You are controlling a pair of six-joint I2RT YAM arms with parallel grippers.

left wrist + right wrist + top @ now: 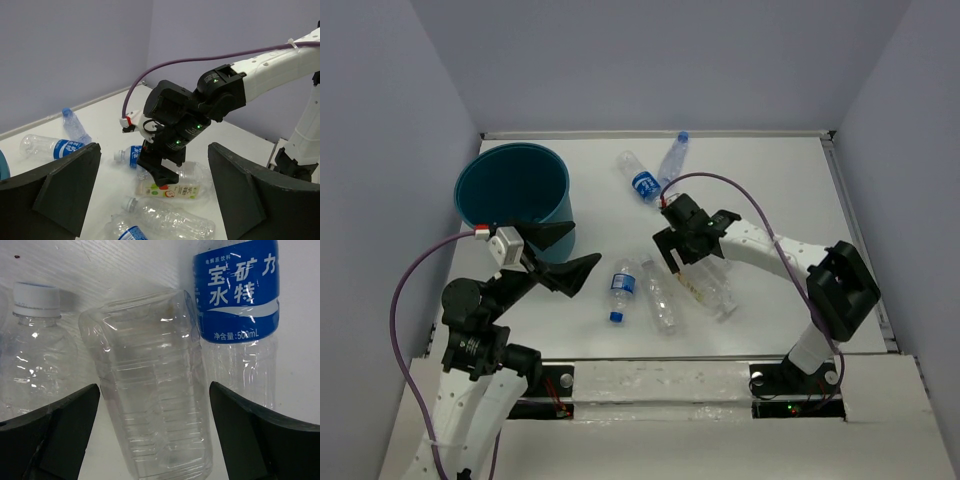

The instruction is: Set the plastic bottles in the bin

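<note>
Clear plastic bottles (665,300) lie scattered on the surface (770,180), apart from the teal bin (563,180) at far left. The right gripper (688,258) hangs wide open and empty over them; the left gripper (568,255) gapes empty beside the bin.

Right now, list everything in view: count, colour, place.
bin: one, teal, upright, far left of the table.
far bottles: two, clear with blue label or cap, lying far middle.
near bottles: at least four, clear, some blue-labelled, one yellow-labelled, lying in a near-middle cluster.
table: one, white, under everything.
cables: two, purple, one along each arm.
left gripper: one, black, open, beside the bin.
right gripper: one, black, open, over the near bottles.
</note>
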